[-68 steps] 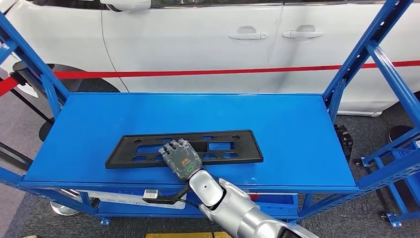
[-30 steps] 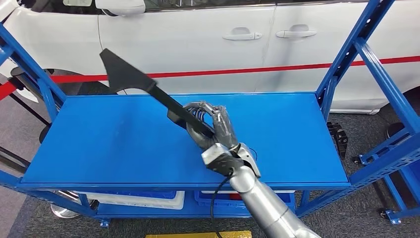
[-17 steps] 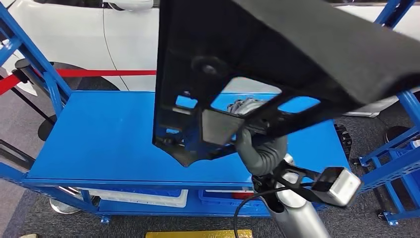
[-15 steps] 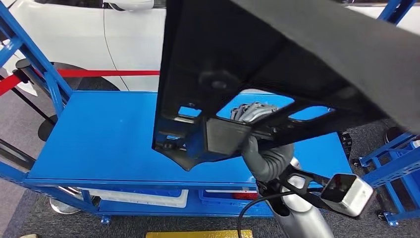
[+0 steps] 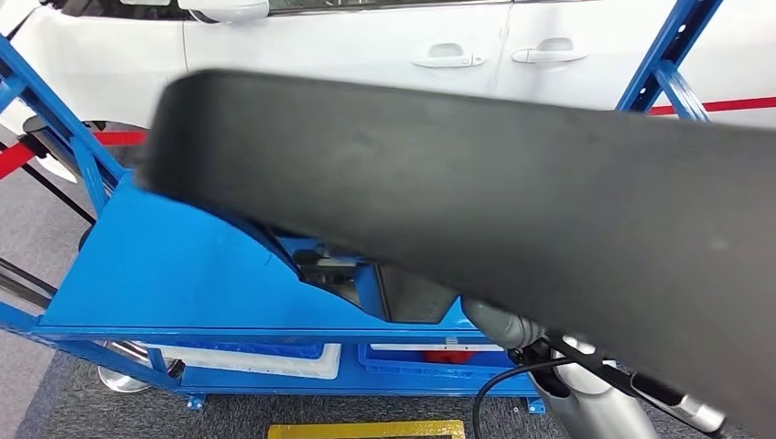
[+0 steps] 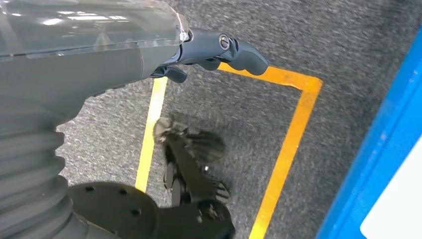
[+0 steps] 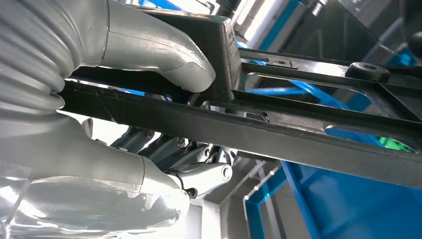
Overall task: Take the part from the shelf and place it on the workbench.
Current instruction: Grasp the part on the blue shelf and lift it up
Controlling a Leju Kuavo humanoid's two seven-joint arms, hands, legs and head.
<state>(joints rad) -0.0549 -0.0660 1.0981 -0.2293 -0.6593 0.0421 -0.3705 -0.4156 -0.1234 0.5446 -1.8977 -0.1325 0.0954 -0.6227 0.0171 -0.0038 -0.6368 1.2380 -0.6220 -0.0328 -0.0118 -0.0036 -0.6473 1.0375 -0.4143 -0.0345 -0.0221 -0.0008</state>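
Now the right hand [image 7: 164, 99] clamps the long black plastic slotted part [image 5: 476, 219]; probably clear of the blue metal shelf [image 5: 183, 274], so carry it level.

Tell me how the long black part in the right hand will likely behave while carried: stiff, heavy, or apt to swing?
The black part looks stiff: it stays straight though the right hand grips one rail. Its cut-out frame suggests light weight. Being long, it may swing.

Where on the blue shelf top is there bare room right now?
The shelf top is bare on its left part, between the left upright and the black part. The rest is hidden behind the part, which the right hand holds close to the camera.
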